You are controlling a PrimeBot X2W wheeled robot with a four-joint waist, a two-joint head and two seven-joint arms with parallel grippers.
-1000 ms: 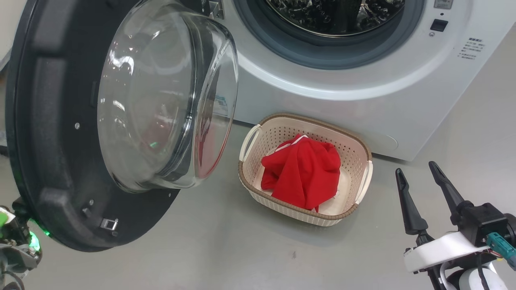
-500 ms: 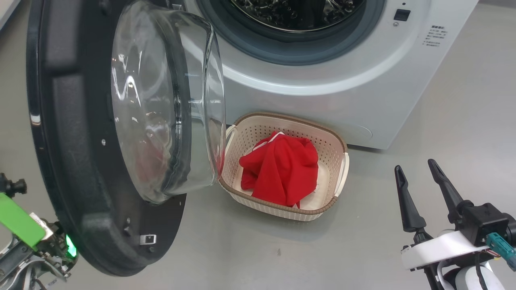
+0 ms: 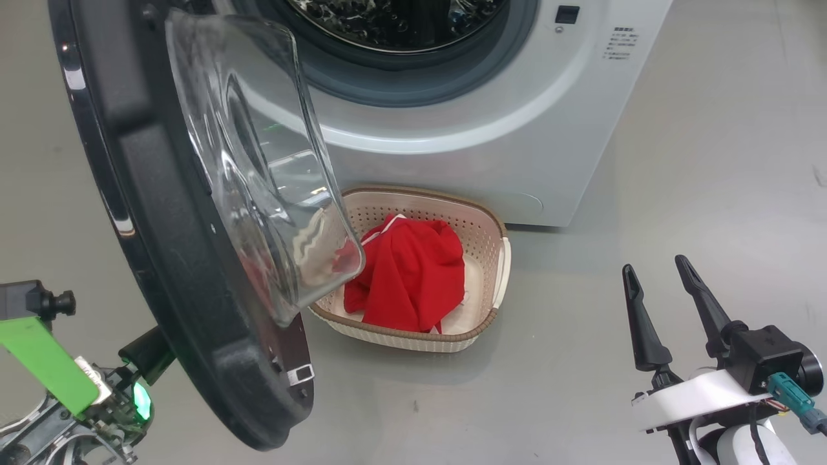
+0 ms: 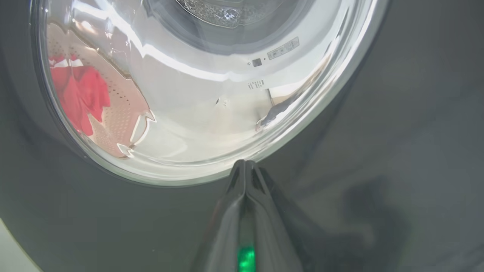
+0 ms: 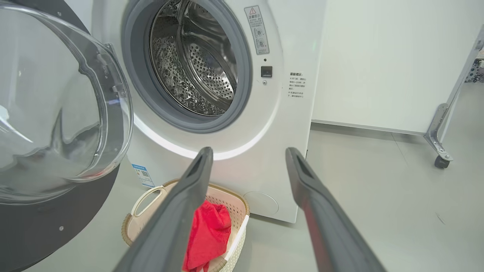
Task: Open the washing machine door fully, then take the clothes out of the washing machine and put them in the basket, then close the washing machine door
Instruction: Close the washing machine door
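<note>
Left tool point(image 4: 245, 164), pinched closed, rests against the washing machine door point(image 4: 382, 113).

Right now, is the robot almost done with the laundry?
Nearly. Done: the clothes lie in the basket, and the drum looks empty. In hand: the shut left tool points at the outer face of the door, seemingly pushing it; the door stands about half open. The right tool hangs open, holding nothing. Left: shutting the door all the way.
</note>
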